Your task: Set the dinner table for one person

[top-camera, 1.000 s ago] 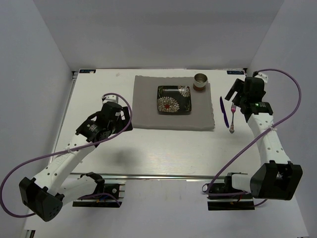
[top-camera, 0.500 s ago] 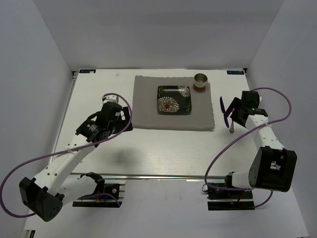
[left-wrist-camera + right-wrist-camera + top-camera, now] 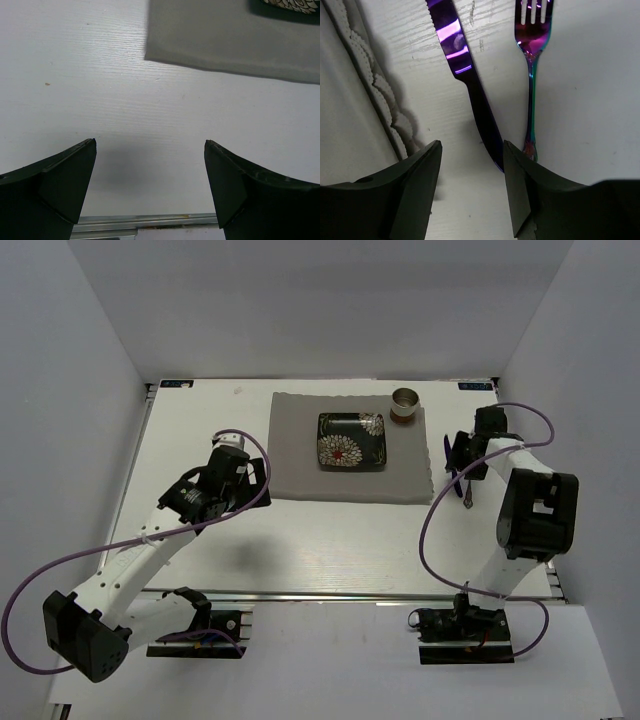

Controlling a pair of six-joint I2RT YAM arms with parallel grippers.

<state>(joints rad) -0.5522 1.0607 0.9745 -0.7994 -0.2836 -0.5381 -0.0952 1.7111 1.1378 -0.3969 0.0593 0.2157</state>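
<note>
The white dinner table [image 3: 330, 540] carries a grey placemat [image 3: 300, 455] with a black floral plate [image 3: 351, 440] on it and a metal cup [image 3: 405, 403] at its back right corner. A purple knife [image 3: 470, 85] and an iridescent fork [image 3: 532, 75] lie side by side on the table right of the placemat [image 3: 350, 90]. My right gripper [image 3: 472, 145] is open and low over them; the knife's handle end lies between its fingers, close to the right one. It partly hides both in the top view [image 3: 460, 455]. My left gripper [image 3: 150, 142] is open and empty over bare table near the placemat's left front corner [image 3: 235, 40].
A metal rail [image 3: 150, 219] runs along the table's near edge, below my left gripper. Grey walls close in the table on the left, back and right. My left arm [image 3: 150, 540] stretches across the left front of the table.
My right arm has folded in and its gripper has swung down from the back right onto the knife and fork. My left gripper has stayed about where it was.
</note>
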